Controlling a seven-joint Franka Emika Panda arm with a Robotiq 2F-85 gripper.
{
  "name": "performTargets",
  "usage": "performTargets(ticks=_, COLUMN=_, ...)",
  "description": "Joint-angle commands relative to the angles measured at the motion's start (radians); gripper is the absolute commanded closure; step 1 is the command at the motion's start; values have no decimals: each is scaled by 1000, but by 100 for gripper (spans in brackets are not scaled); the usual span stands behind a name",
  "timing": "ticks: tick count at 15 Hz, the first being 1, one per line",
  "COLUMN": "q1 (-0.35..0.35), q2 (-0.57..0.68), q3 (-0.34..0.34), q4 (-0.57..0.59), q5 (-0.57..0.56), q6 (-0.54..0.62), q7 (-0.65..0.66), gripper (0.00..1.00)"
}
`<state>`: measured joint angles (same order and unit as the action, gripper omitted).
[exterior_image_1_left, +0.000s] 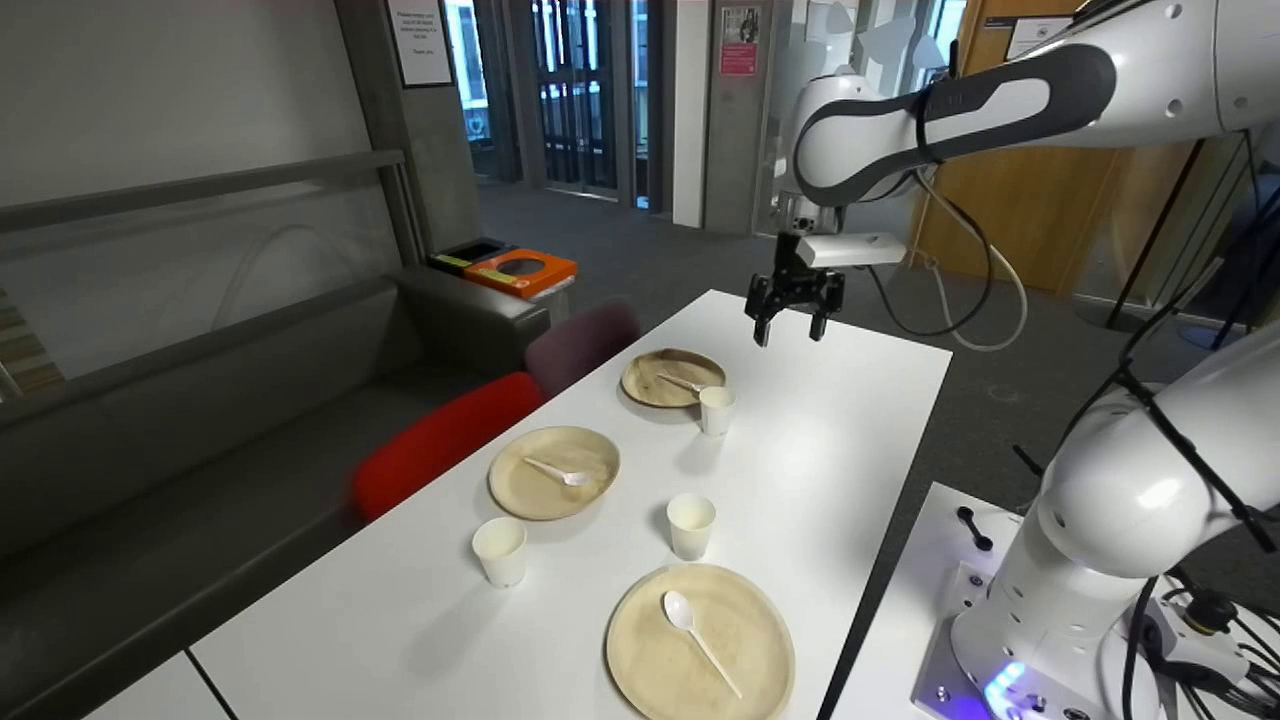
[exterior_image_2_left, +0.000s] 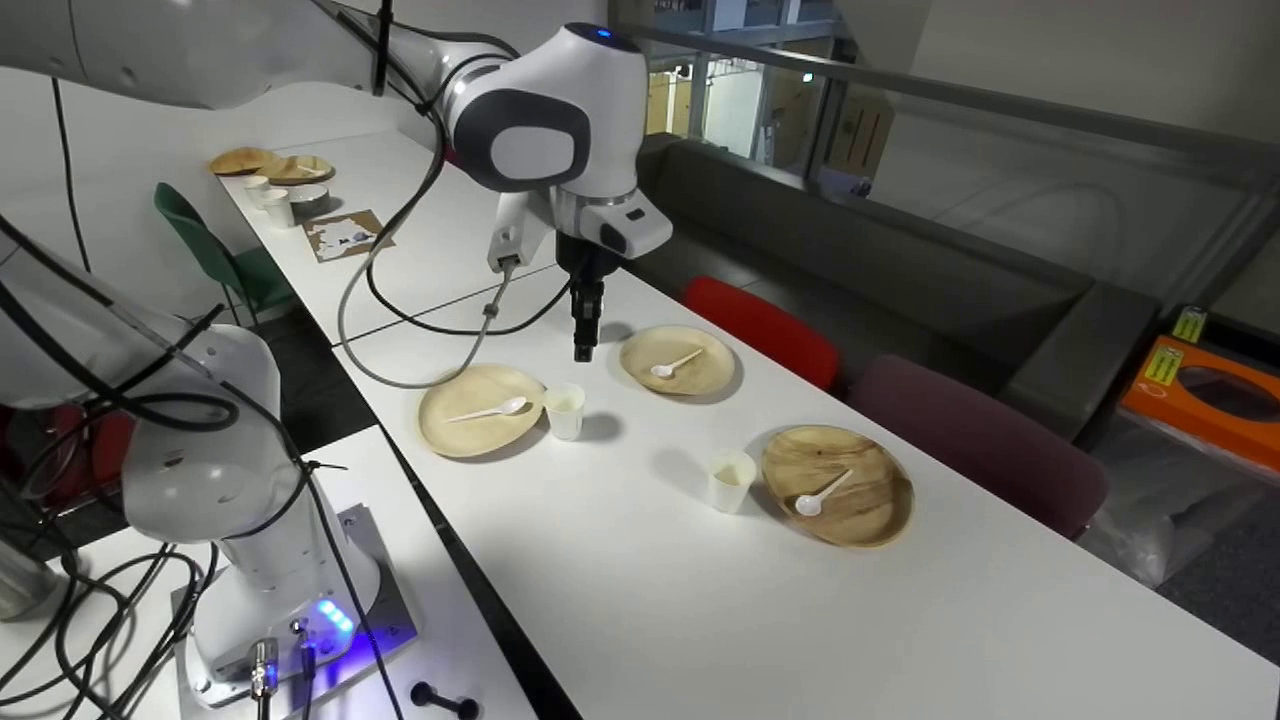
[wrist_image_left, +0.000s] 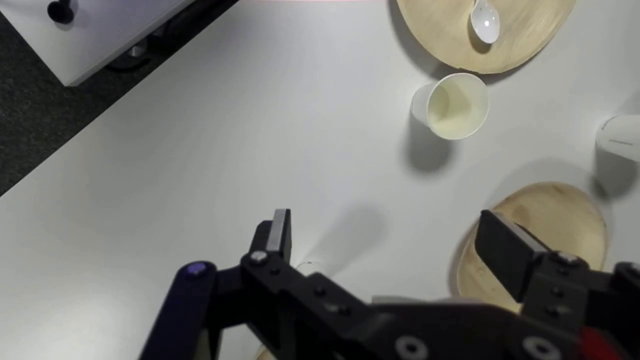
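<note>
My black gripper (exterior_image_1_left: 790, 330) hangs in the air above the white table (exterior_image_1_left: 840, 470), open and touching nothing. In an exterior view (exterior_image_2_left: 584, 352) it points straight down. In the wrist view (wrist_image_left: 384, 215) its two fingers are wide apart with bare tabletop between. A white cup (wrist_image_left: 310, 268) is mostly hidden behind the left finger. The right finger overlaps a round wooden plate (wrist_image_left: 550, 210). Another white cup (wrist_image_left: 450, 107) stands beside a plate (wrist_image_left: 430, 30) with a white spoon (wrist_image_left: 485, 22). A third cup (wrist_image_left: 620, 137) is cut by the right edge.
Other plates with spoons are a middle plate (exterior_image_1_left: 520, 495) and a darker plate (exterior_image_2_left: 870, 510). A red chair (exterior_image_1_left: 450, 435) and a purple chair (exterior_image_2_left: 980, 435) stand along the bench side. The robot base (exterior_image_2_left: 280, 610) sits across a gap. Farther plates (exterior_image_2_left: 300, 170) stand behind.
</note>
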<state>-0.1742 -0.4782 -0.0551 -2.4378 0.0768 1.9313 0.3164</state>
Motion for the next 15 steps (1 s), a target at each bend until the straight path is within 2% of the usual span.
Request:
performTargets(ticks=1, q1=2, q2=0, q3=2, q4=2, q5=-1, q6=-2, q7=0, gripper=0)
performTargets(ticks=5, q1=3, q2=0, q3=4, q4=3, q5=-1, q6=-2, q7=0, gripper=0)
performTargets(ticks=8, q1=-9, q2=59, q3=10, q4=48, q5=11, q6=21, q7=75, gripper=0)
performTargets(ticks=10, q1=-25, q2=135, q3=-1, q4=104, q5=19, q6=36, q7=142, gripper=0)
performTargets(ticks=12, q1=-40, q2=246, q3=-28, q4=195, q5=17, q6=-2, q7=159, gripper=0)
performTargets(ticks=15, q1=-55, q2=409, q3=-73, q4=319, q5=15, q6=10, q7=180, gripper=0)
